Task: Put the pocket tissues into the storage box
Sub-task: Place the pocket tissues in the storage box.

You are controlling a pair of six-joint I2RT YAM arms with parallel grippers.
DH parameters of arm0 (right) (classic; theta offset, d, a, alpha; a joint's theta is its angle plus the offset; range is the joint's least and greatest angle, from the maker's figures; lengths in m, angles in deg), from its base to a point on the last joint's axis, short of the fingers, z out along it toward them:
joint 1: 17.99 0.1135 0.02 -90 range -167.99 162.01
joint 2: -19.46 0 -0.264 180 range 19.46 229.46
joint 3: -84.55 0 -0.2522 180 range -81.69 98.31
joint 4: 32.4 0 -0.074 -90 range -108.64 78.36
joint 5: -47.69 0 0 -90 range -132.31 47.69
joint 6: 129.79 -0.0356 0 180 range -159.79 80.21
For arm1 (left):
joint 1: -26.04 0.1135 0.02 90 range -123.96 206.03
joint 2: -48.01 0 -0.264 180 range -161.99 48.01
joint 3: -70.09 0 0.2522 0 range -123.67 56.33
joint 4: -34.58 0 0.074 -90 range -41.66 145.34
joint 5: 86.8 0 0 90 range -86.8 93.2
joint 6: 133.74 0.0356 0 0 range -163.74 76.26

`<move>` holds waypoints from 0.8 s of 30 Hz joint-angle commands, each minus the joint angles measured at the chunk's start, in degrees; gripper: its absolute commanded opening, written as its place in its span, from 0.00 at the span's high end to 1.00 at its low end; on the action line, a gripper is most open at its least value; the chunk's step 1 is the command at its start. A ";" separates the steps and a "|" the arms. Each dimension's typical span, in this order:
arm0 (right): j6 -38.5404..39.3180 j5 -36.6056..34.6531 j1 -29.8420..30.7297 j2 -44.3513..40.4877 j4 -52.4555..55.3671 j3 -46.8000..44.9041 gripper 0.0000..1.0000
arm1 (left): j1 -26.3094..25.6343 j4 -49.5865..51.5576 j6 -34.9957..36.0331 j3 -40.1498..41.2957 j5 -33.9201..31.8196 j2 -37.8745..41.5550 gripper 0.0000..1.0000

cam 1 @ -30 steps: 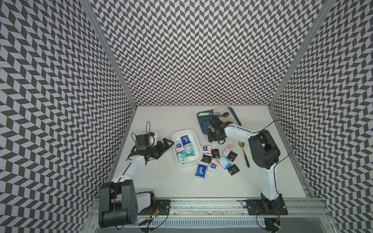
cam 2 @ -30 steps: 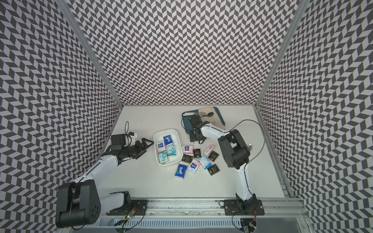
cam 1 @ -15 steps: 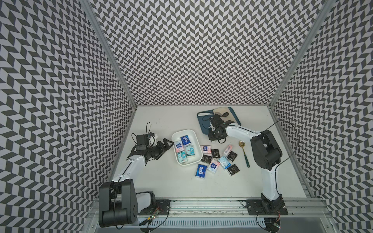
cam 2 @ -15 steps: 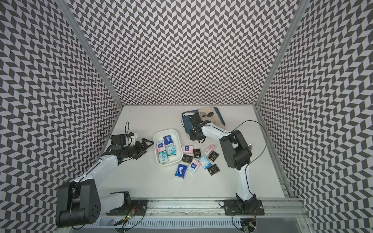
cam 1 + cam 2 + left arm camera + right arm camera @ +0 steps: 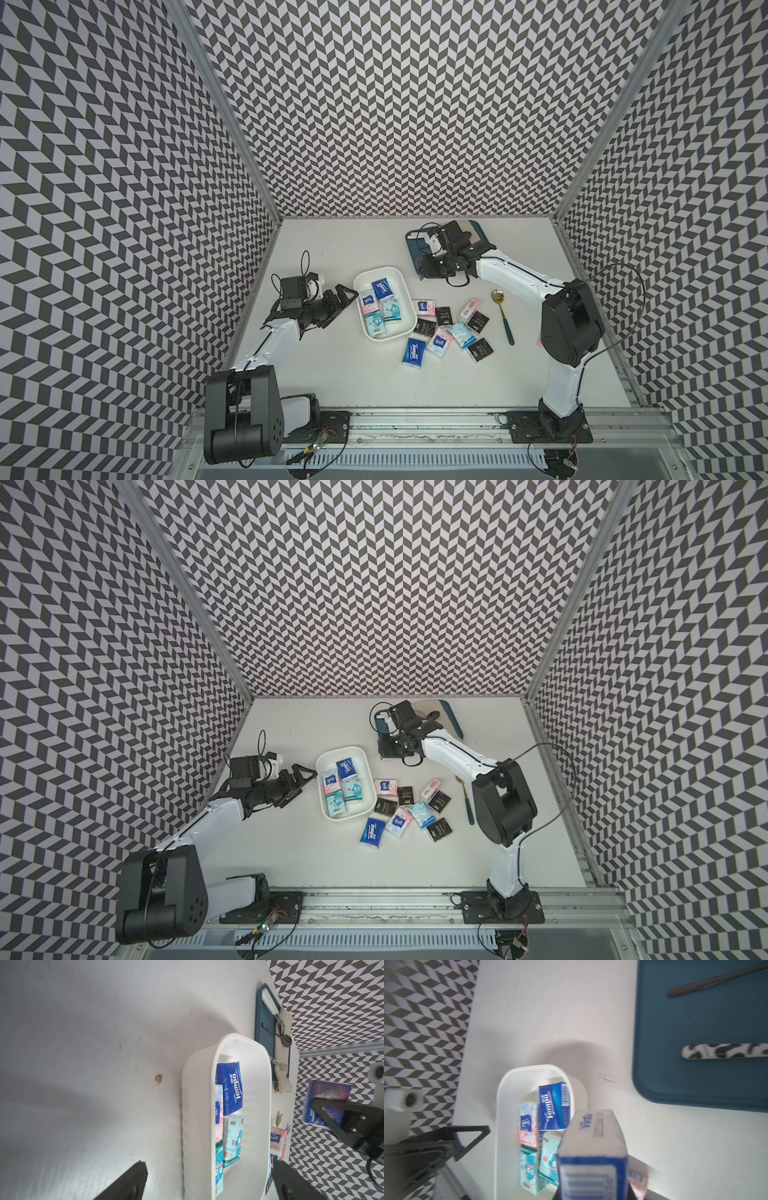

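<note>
Nearest the front rail, loose pocket tissues [image 5: 439, 341]: nine lie flat on the bench [image 5: 332, 365], clustered just beside the right side of the storage box [image 5: 197, 1105]. Four are black, one is dark blue, and the rest are pale blue or pink-white.
Writing, loose packets: "Tempo" reads on the dark blue loose packet [image 5: 413, 352] and on a pink-white packet [image 5: 277, 1140]. The print on the black ones is too small to read.
Box contents: four packets. One is a dark blue Tempo packet [image 5: 229, 1088], one is pink-white, and two are teal with cartoon figures.
Left gripper [image 5: 343, 293]: fingers [image 5: 128, 1180] spread wide and empty, just beside the box's left rim.
Spoon [image 5: 503, 313]: one, with a gold bowl and green handle, lying right of the cluster.
Right gripper [image 5: 432, 266]: fingers clamped on one blue-and-white packet [image 5: 591, 1157] marked "Vinda", with a barcode on its end. It is held clear of the bench, beyond the box.
Blue tray [image 5: 695, 1043]: at the far end of the bench, carrying a beige cloth and cutlery.
</note>
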 commanded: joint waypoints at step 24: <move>-18.02 11.69 12.98 16.17 -22.43 4.98 0.83 | 3.11 -2.47 -0.16 0.70 2.18 2.20 0.01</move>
